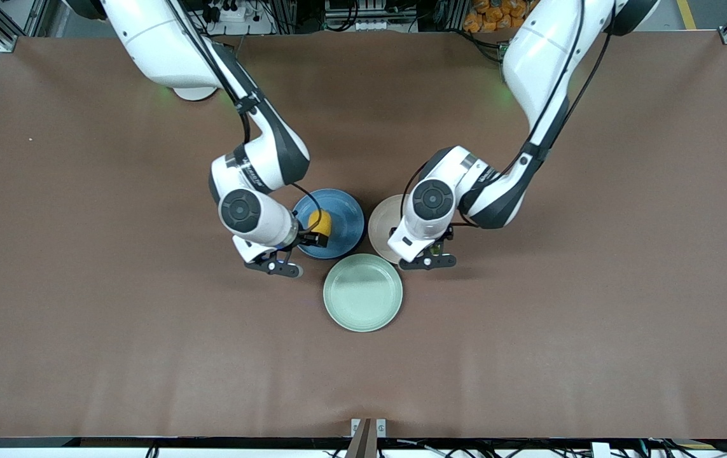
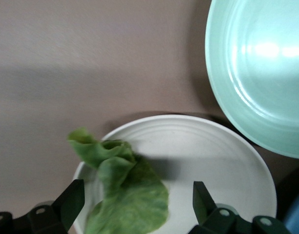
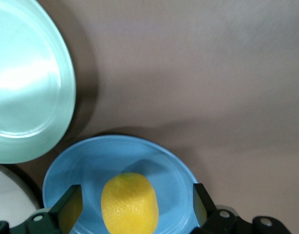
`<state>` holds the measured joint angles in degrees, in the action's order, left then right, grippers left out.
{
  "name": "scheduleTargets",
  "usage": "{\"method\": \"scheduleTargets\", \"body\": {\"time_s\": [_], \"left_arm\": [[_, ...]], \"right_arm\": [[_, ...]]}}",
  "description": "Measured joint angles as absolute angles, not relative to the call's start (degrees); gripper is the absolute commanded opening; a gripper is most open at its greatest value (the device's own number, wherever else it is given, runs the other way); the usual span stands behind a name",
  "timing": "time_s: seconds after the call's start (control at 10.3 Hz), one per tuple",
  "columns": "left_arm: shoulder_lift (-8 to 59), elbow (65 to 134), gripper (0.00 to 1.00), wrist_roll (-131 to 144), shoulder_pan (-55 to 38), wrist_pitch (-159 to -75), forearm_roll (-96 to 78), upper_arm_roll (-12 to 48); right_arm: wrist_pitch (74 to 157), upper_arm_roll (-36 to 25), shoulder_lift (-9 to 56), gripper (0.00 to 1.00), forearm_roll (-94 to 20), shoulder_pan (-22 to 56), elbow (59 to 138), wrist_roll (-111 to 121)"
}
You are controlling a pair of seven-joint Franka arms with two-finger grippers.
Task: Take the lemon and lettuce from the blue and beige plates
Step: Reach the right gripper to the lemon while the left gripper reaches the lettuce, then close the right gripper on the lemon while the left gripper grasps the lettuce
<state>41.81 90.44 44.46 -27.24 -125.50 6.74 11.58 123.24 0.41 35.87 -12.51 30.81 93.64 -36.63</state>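
Hovering over both loaded plates, we are at the approach step, nothing gripped yet.

Our right tool point(image 3: 134, 214) hangs wide over the round matte mid-blue plate point(image 3: 86, 161), straddling the small oval dimpled yellow lemon point(image 3: 129, 204) that lies in it. Our left tool point(image 2: 137, 209) hangs wide over the round pale beige plate point(image 2: 212, 161), where the wrinkled green lettuce leaf point(image 2: 125, 200) lies at the rim. Next, we judge, each must descend and close. The round pale mint-green plate point(image 1: 363, 292) on the brown surface point(image 1: 83, 318) holds nothing.

lettuce point(image 2: 127, 195) cut off by edge, beige plate point(image 1: 383, 226) half hidden
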Motion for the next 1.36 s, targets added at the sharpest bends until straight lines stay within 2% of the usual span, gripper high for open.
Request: {"method": "scheduleTargets", "body": {"time_s": [0.29,0.39,0.49,0.68,0.78,0.87,1.07,1.17,1.26,1.36], "left_arm": [[44.35,90.40,0.96,46.81,-27.88,-127.40,6.94,11.36],[44.34,90.29,0.93,46.85,-27.88,-127.40,7.00,11.27],[44.34,90.20,0.81,46.87,-27.88,-127.40,7.05,11.22],[44.35,90.18,0.50,46.90,-27.89,-127.35,7.12,11.17],[44.39,90.20,0.40,46.92,-27.89,-127.28,7.13,11.13],[44.40,90.22,0.25,46.93,-27.89,-127.18,7.14,11.03],[44.38,89.98,0.00,46.96,-27.85,-127.15,7.14,11.01],[44.37,89.89,0.00,46.97,-27.82,-126.73,7.15,10.87],[44.33,89.75,0.00,46.97,-27.71,-126.02,7.15,10.63],[44.33,89.56,0.00,46.97,-27.64,-125.95,7.15,10.47]], "right_arm": [[125.44,2.62,36.57,1.00,-10.00,31.34,95.61,-41.02],[126.44,3.30,36.62,1.00,-8.94,31.37,96.42,-42.52],[127.09,3.84,36.68,1.00,-8.19,31.39,97.02,-43.70],[128.20,5.05,37.47,1.00,-4.90,31.64,97.57,-47.85],[129.53,5.57,38.31,1.00,-3.69,31.82,97.65,-49.83],[130.29,5.84,39.01,0.92,-3.17,32.06,97.68,-50.76],[130.63,5.88,39.61,0.65,-3.06,32.55,97.68,-51.16],[130.63,5.88,39.61,0.49,-2.72,32.60,97.67,-51.16],[130.59,5.88,39.61,0.38,-2.10,32.61,97.68,-51.17],[130.58,5.88,39.61,0.36,-1.94,32.61,97.67,-51.17]]}}
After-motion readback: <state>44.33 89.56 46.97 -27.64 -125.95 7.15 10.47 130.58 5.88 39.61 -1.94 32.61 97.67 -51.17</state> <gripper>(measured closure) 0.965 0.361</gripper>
